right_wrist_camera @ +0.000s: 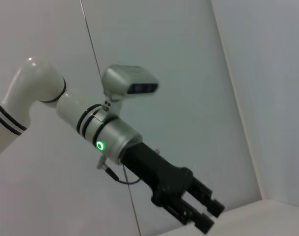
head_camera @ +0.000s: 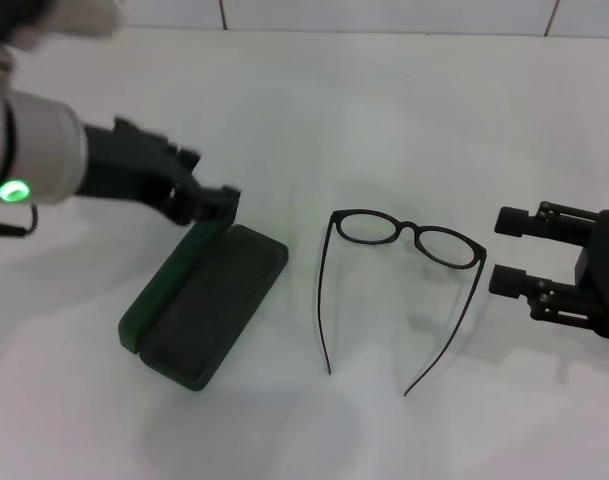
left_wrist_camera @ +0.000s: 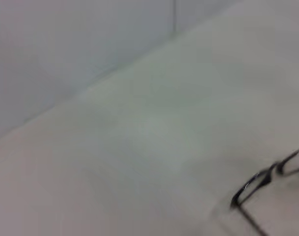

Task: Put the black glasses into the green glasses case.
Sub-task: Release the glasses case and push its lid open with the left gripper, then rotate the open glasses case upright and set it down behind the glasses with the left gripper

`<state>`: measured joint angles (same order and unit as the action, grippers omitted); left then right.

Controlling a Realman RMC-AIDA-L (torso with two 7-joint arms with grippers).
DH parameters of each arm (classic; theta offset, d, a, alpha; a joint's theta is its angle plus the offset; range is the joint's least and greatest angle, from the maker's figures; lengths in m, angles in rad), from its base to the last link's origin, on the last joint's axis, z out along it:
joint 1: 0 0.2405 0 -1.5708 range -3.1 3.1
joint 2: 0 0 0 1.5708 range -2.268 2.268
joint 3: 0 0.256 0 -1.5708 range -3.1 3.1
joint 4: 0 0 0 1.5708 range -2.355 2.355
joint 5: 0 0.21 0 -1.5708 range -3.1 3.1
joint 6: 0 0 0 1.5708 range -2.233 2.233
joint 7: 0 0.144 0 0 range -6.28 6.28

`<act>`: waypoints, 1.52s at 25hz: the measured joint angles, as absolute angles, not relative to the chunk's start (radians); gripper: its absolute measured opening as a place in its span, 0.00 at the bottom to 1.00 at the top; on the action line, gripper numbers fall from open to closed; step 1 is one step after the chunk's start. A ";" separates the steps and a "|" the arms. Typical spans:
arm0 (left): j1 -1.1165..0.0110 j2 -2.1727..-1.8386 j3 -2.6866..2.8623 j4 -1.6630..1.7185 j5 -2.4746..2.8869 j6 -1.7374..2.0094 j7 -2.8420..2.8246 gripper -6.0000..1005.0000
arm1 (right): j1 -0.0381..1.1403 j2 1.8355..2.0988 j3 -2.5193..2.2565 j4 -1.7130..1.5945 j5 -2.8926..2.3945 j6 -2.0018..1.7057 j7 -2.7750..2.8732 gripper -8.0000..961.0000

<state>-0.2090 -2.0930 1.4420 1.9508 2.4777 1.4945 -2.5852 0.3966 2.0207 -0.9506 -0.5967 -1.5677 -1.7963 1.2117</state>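
The green glasses case (head_camera: 209,305) lies open on the white table, left of centre, with its lid raised along its left side and its dark inside showing. My left gripper (head_camera: 216,203) is well above the far end of the raised lid, not touching it; it also shows in the right wrist view (right_wrist_camera: 204,216). The black glasses (head_camera: 412,230) lie unfolded at the centre, lenses away from me and temple arms pointing toward me; part of the frame shows in the left wrist view (left_wrist_camera: 259,181). My right gripper (head_camera: 499,251) is open and empty, just right of the glasses.
The white table (head_camera: 314,120) runs back to a tiled wall (head_camera: 384,12). A gap of bare table separates the case from the glasses.
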 joint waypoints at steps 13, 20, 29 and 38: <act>-0.274 -2.095 1.579 1.735 2.693 1.484 -2.748 0.56 | 0.405 2.020 -0.953 -0.587 -1.568 -1.796 1.188 0.69; -0.312 -2.095 1.630 1.715 2.768 1.492 -2.816 0.50 | 0.404 2.020 -0.950 -0.570 -1.567 -1.796 1.183 0.69; -0.348 -2.092 1.628 1.750 2.776 1.495 -2.803 0.28 | 0.397 2.020 -0.949 -0.569 -1.566 -1.821 1.183 0.69; -0.468 -2.091 1.629 1.772 2.781 1.457 -2.646 0.20 | 0.396 2.020 -0.963 -0.568 -1.574 -1.894 1.152 0.69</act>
